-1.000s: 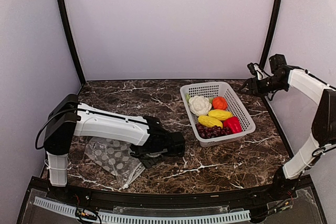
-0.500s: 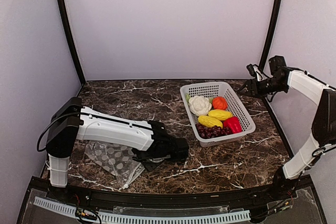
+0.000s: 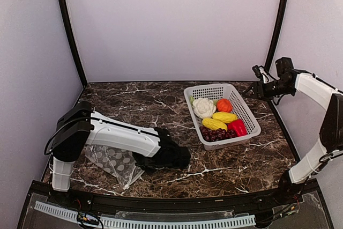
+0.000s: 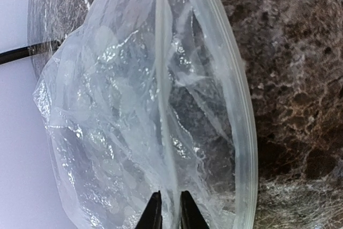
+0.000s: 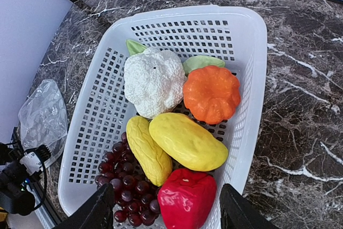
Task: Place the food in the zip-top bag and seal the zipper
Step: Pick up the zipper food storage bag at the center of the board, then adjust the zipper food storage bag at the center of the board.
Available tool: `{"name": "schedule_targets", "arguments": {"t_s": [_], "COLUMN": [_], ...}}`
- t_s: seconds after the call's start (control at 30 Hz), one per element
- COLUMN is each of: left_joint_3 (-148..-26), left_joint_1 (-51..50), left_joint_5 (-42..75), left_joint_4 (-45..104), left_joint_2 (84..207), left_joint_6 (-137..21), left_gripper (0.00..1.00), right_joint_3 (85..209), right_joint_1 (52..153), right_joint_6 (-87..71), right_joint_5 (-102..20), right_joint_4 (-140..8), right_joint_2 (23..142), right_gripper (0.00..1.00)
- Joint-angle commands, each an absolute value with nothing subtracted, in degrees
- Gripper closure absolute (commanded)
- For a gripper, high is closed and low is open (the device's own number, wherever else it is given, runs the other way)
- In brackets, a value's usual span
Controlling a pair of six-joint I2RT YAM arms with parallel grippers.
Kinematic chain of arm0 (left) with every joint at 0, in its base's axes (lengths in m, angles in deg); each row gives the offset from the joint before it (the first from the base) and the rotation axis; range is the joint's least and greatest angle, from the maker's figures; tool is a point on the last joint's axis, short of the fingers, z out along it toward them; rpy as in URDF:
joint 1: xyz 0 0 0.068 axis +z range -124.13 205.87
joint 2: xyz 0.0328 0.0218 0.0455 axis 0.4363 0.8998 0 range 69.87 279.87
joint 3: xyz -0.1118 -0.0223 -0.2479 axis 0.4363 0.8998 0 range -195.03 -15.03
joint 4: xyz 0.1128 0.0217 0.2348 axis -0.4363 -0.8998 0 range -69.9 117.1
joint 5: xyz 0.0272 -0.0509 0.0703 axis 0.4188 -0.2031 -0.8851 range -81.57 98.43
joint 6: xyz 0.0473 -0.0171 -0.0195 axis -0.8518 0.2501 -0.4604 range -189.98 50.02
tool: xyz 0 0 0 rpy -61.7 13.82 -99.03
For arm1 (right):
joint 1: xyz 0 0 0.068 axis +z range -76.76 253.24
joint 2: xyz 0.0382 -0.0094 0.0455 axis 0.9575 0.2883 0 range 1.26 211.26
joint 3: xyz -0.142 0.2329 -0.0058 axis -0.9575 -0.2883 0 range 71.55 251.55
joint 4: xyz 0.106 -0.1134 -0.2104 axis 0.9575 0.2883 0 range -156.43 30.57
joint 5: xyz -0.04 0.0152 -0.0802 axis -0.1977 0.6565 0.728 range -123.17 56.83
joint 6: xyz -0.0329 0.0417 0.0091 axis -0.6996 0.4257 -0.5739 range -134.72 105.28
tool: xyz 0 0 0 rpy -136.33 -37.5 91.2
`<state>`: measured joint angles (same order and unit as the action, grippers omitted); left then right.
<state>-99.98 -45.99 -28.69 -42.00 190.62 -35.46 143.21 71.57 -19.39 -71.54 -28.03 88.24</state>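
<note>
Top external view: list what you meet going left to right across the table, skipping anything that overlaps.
zip-top bag → white mesh basket holding the food → right tool

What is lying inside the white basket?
A white lumpy vegetable, an orange-red round one, two yellow oblongs, a red pepper and dark grapes. Whatever lies beneath them is covered.

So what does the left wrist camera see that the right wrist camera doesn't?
Only the left wrist view: the clear bag close up, its zipper strip, and a fold pinched in the left gripper. Only the right wrist view: the white basket holding the toy food, framed by the open right gripper. Both: the bag and the marble table.
</note>
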Motion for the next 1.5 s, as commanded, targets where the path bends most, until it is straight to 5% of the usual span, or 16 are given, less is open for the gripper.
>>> {"name": "schedule_targets", "arguments": {"t_s": [0.0,0.23,0.5,0.9,1.27,1.47], "left_joint_3": [-101.0,-103.1,-109.1,-102.6,-99.9,-99.1], "left_joint_1": [-45.2,-37.2,-30.8,-28.2,-27.7,-27.6], "left_joint_5": [-32.2,-26.9,-23.8,-19.0,-19.5,-19.8], "left_joint_4": [-46.5,-37.4,-27.4,-3.2,4.3,5.9], "left_joint_2": [189.6,177.6,172.4,168.7,167.2,165.9], "left_joint_6": [-34.8,-46.1,-54.6,-39.3,-34.0,-33.1], "left_gripper": [0.94,0.99,0.99,0.99,0.99,0.99], "right_joint_3": [144.1,151.4,158.3,179.8,185.0,187.3], "right_joint_1": [71.3,72.1,79.7,96.8,103.3,106.3], "right_joint_6": [-22.4,-28.8,-27.5,-14.7,-7.0,-4.4], "right_joint_5": [-72.8,-82.2,-79.4,-92.1,-89.1,-86.7], "right_joint_4": [-28.2,-22.5,-20.3,-21.1,-24.7,-24.8], "right_joint_2": [86.3,86.3,90.8,114.8,120.2,123.8], "right_gripper": [0.35,0.34,0.35,0.34,0.25,0.30]}}
